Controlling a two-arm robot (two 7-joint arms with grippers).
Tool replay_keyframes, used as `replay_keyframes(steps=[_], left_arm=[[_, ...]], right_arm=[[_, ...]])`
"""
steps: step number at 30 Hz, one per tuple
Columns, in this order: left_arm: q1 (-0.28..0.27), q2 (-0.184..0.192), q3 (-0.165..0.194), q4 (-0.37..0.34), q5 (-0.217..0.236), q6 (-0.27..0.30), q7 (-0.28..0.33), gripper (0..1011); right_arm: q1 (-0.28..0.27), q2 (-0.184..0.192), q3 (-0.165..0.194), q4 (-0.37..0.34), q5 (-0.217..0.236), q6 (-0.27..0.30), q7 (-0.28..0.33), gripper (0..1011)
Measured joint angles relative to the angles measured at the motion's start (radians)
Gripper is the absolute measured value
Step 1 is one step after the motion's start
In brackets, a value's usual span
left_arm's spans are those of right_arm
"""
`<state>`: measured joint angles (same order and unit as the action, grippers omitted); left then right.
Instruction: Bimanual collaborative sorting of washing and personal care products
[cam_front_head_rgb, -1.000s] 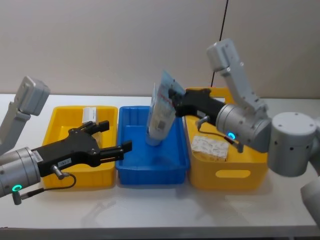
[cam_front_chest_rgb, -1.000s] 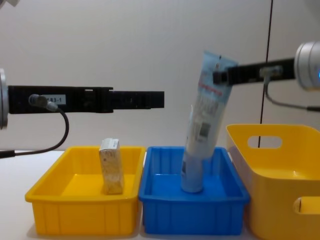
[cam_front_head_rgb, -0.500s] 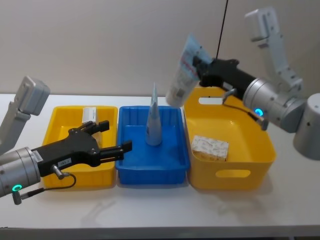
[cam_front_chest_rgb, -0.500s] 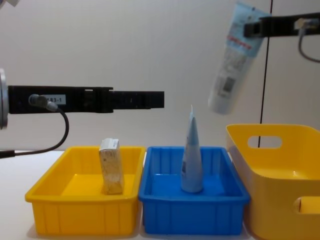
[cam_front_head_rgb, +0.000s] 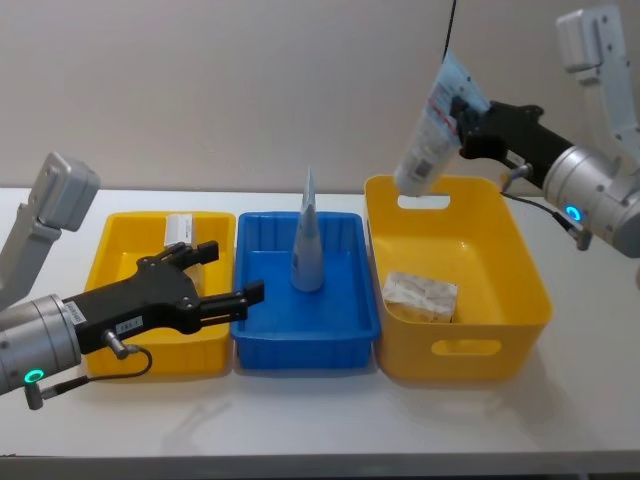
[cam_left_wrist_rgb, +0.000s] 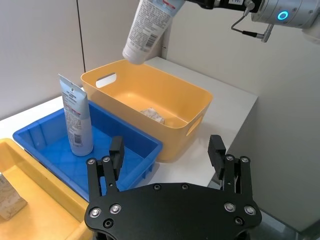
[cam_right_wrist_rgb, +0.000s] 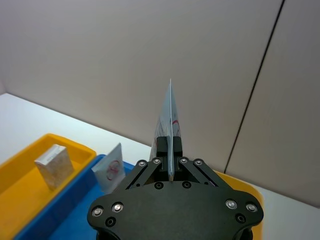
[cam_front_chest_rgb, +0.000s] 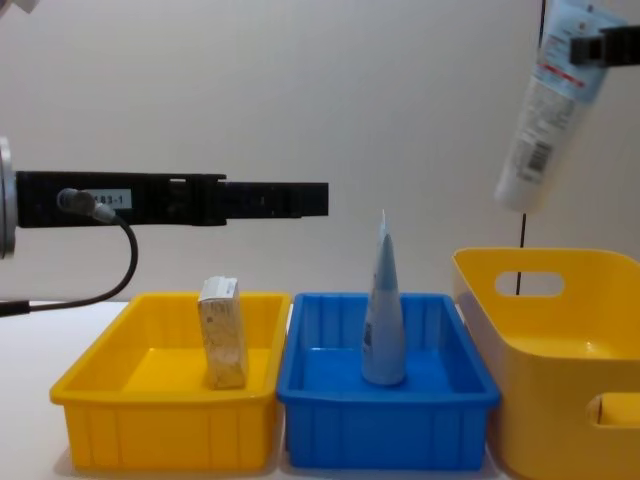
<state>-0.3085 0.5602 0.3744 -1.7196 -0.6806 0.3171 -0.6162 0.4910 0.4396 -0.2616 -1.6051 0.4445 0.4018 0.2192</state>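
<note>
Pale-blue tube (cam_front_head_rgb: 428, 141) pinched at crimped end by right hand (cam_front_head_rgb: 467, 126), hanging over yellow bin (cam_front_head_rgb: 500, 300) below it, left hand (cam_front_head_rgb: 232, 276) open, empty, by blue tray (cam_front_head_rgb: 355, 337).

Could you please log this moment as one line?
right gripper: shut on pale-blue tube, above yellow basket | left gripper: open, over yellow tray | second tube: upright in blue tray

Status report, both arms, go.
Right gripper shut on tube, held over the yellow basket. Left gripper open, hovering by the blue tray. Second tube upright there. Nothing in the way.
</note>
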Motion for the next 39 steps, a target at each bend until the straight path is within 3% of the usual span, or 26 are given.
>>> replay_keyframes(steps=[9,20,27,31,38,39], left_arm=[[0.000,0.000,0.000,0.000,0.000,0.000,0.000,1001],[0.000,0.000,0.000,0.000,0.000,0.000,0.000,1001],[0.000,0.000,0.000,0.000,0.000,0.000,0.000,1001],[0.000,0.000,0.000,0.000,0.000,0.000,0.000,1001],[0.000,0.000,0.000,0.000,0.000,0.000,0.000,1001],[0.000,0.000,0.000,0.000,0.000,0.000,0.000,1002]], right_arm=[[-0.002,0.015,0.003,0.038,-0.017,-0.001,0.011,28],[0.015,0.008,-0.017,0.086,-0.032,-0.004,0.038,34],[0.021,0.005,-0.023,0.103,-0.037,-0.007,0.047,215],[0.023,0.003,-0.026,0.110,-0.039,-0.007,0.050,389],[0.025,0.002,-0.029,0.116,-0.041,-0.008,0.054,568],[0.026,0.002,-0.029,0.117,-0.041,-0.008,0.054,638]])
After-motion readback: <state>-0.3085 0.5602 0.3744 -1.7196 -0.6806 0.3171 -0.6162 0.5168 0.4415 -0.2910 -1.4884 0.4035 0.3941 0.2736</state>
